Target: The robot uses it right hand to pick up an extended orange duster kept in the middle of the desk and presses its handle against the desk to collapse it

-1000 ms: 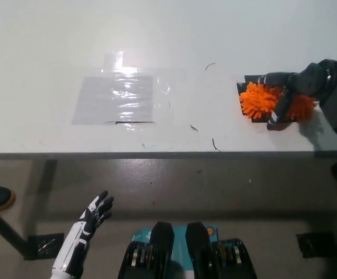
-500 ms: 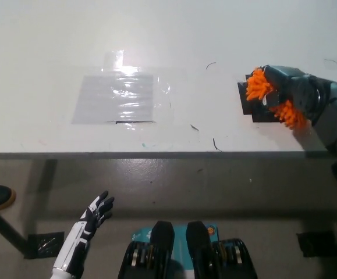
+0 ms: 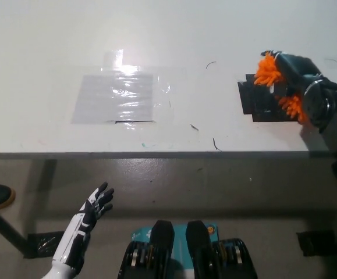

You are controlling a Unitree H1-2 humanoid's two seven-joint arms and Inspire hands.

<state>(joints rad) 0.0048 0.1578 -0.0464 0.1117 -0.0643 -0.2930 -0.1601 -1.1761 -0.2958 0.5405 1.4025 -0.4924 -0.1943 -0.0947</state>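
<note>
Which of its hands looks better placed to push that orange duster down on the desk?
The right. The black right hand is already closed on the orange duster above the desk, over the black patch. The white left hand hangs open below the desk edge, far off.

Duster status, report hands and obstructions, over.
Right hand shut on orange duster, lifted over black patch. Left hand open, low beside desk. Nothing blocking.
</note>
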